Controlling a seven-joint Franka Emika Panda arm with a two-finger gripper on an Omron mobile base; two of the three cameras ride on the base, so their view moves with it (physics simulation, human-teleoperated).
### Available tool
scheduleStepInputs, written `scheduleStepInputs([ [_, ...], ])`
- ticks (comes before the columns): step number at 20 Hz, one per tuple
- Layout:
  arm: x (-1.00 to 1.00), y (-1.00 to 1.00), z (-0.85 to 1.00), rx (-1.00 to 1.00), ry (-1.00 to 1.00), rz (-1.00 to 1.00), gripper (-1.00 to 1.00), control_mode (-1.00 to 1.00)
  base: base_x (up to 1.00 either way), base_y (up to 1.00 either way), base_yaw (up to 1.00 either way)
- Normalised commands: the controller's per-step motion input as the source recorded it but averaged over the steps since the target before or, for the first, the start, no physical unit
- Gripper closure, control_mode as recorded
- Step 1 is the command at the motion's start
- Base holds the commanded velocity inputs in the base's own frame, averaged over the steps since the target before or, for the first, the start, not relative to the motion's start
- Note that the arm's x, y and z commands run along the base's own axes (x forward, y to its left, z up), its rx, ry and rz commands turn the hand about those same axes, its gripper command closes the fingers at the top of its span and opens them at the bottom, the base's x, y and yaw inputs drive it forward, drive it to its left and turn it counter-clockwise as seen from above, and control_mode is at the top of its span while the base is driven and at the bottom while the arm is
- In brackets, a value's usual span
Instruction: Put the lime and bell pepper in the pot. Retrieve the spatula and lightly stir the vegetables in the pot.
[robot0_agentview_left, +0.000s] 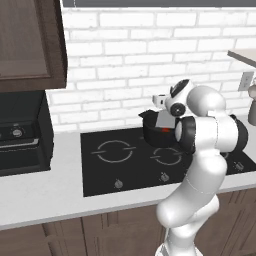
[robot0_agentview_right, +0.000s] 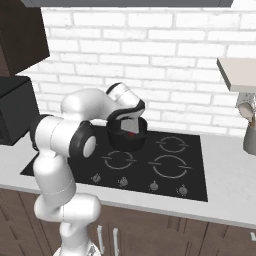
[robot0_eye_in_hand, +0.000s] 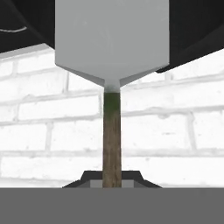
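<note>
Stirring now: gripper (robot0_eye_in_hand: 112, 183) pinching spatula (robot0_eye_in_hand: 112, 52) by its handle, flat head over pot (robot0_agentview_right: 126, 136) on the cooktop (robot0_agentview_right: 190, 170). Keep sweeps small, clear of bell pepper (robot0_agentview_right: 131, 133).

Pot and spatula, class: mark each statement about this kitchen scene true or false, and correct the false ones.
1. The pot stands on the black cooktop. True.
2. The claw is shut on the spatula handle. True.
3. The bell pepper lies on the counter beside the cooktop. False: red shows inside the pot.
4. The wall behind is wood panelling. False: it is white brick.
5. The spatula head is round. False: flat and squarish.
</note>
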Motion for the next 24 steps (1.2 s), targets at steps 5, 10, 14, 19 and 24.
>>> scheduleStepInputs([
  [5, -0.02, 0.00, -0.21, 0.00, 0.00, 0.00, 1.00, -1.00, 0.00, 0.00, 0.00],
  [10, 0.00, 0.05, -0.46, 0.00, 0.00, 0.00, 1.00, -1.00, 0.00, 0.00, 0.00],
  [14, 0.00, 0.10, -0.38, 0.00, -0.02, 0.00, 1.00, -1.00, 0.00, 0.00, 0.00],
  [19, 0.00, 0.04, -0.07, 0.00, -0.11, 0.00, 1.00, -1.00, 0.00, 0.00, 0.00],
  [24, 0.13, 0.00, -0.01, 0.00, -0.21, 0.00, 1.00, -1.00, 0.00, 0.00, 0.00],
])
